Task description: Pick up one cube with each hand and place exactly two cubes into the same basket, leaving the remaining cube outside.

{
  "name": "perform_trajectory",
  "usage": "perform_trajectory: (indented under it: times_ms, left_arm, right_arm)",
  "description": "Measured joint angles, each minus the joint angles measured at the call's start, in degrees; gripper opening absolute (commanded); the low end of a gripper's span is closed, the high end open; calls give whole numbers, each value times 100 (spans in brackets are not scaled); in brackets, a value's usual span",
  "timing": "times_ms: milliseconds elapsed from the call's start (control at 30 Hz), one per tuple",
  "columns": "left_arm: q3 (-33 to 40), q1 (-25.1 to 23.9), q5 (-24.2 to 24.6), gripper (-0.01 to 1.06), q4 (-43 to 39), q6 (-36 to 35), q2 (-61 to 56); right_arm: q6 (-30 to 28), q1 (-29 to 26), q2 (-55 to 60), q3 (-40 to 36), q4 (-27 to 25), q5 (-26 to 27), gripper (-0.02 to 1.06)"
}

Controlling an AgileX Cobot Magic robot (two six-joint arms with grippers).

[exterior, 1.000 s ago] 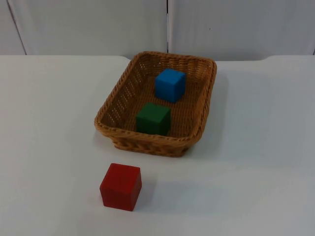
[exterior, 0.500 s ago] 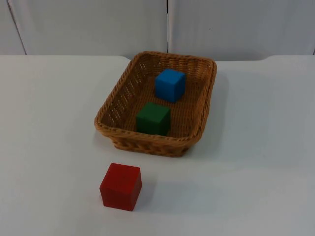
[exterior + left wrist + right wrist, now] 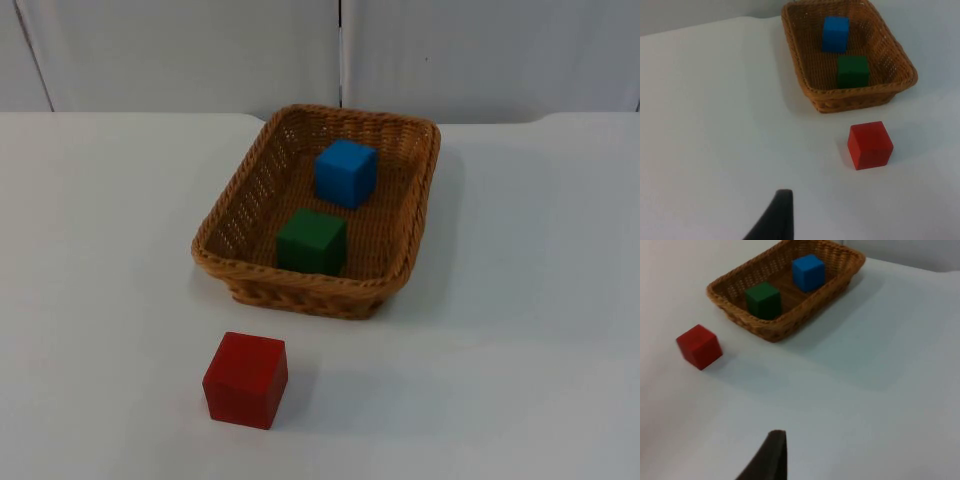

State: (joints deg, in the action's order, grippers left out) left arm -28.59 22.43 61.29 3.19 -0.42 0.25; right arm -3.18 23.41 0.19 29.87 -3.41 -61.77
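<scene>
A woven brown basket (image 3: 232,218) stands mid-table, and inside it are a blue cube (image 3: 346,172) toward the back and a green cube (image 3: 312,241) toward the front. On the table in front of the basket, apart from it, sits a red cube (image 3: 246,379). My left gripper (image 3: 776,220) waits above bare table, well away from the basket (image 3: 860,95) and the red cube (image 3: 870,145). My right gripper (image 3: 769,457) waits likewise, far from the basket (image 3: 775,330), the red cube (image 3: 699,346), the green cube (image 3: 763,300) and the blue cube (image 3: 808,272).
White table top (image 3: 520,330) spreads wide on both sides of the basket and in front of it. A grey partition wall (image 3: 200,50) closes the table's far edge just behind the basket.
</scene>
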Motion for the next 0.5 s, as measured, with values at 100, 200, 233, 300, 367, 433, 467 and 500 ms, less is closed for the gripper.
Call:
perform_trajectory:
  times_ms: [100, 200, 233, 300, 367, 433, 467, 500]
  left_arm:
    - [0, -64, 0, 105, 0, 0, 0]
    - [0, -175, 0, 105, 0, 0, 0]
    - [0, -300, 0, 105, 0, 0, 0]
    - [0, -507, 0, 105, 0, 0, 0]
    - [0, -616, 0, 105, 0, 0, 0]
    - [0, -826, 0, 105, 0, 0, 0]
    - [0, -947, 0, 105, 0, 0, 0]
    - [0, -1049, 0, 105, 0, 0, 0]
  right_arm:
    - [0, -376, 0, 0, 0, 0, 105]
    - [0, -523, 0, 0, 0, 0, 105]
    - [0, -687, 0, 0, 0, 0, 105]
    - [0, -895, 0, 0, 0, 0, 105]
    - [0, -1007, 0, 0, 0, 0, 105]
    - [0, -1199, 0, 0, 0, 0, 105]
    - [0, -1287, 0, 0, 0, 0, 105]
    - [0, -1362, 0, 0, 0, 0, 105]
